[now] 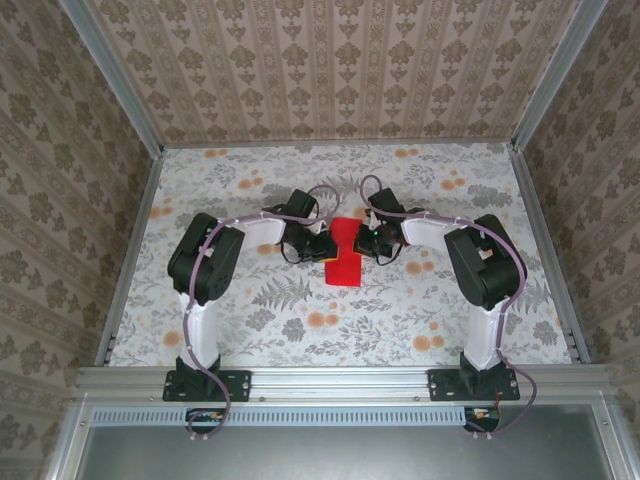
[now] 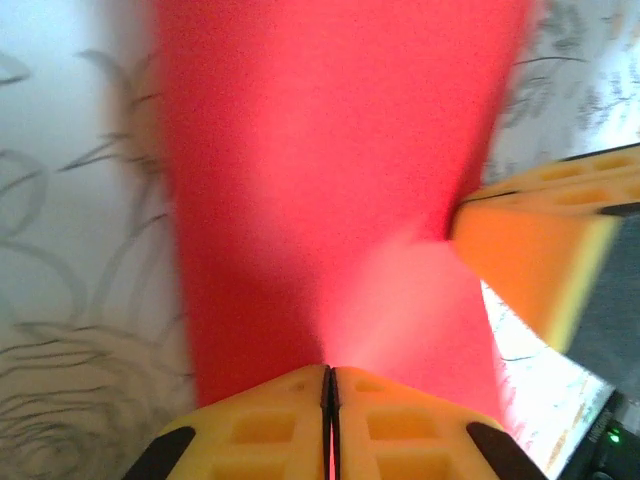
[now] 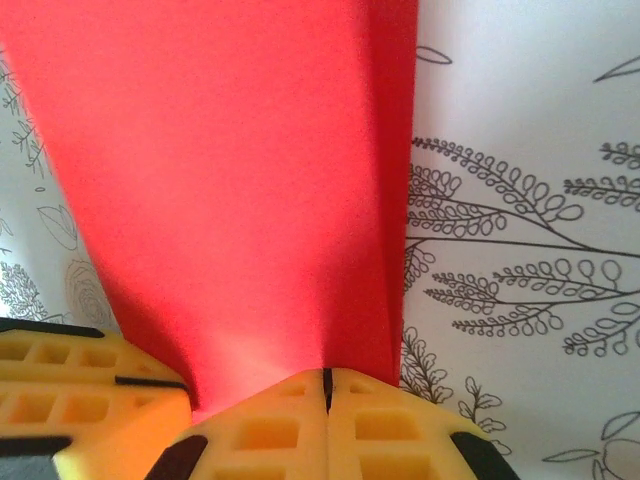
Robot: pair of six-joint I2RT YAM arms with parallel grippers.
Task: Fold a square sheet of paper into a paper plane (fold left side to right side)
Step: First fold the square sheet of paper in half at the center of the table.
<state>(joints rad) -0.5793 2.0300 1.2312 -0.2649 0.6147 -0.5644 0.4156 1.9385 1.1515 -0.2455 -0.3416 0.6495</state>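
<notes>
The square sheet of paper (image 1: 345, 265) is bright red and hangs bent between my two grippers at the table's middle; no paper plane shape can be made out in it. My left gripper (image 1: 326, 245) is shut on its left edge. In the left wrist view the yellow jaws (image 2: 330, 372) meet with the red paper (image 2: 320, 150) rising out of the seam. My right gripper (image 1: 366, 242) is shut on the opposite edge, and the right wrist view has its jaws (image 3: 326, 375) closed under a creased red fold (image 3: 230, 150). The two grippers stand close together, a hand's width apart.
The table (image 1: 300, 310) wears a white cloth printed with grey leaves and orange flowers. Patterned walls (image 1: 60, 200) with metal rails (image 1: 130, 250) close it in on three sides. Both arms bend inward from their bases at the near edge.
</notes>
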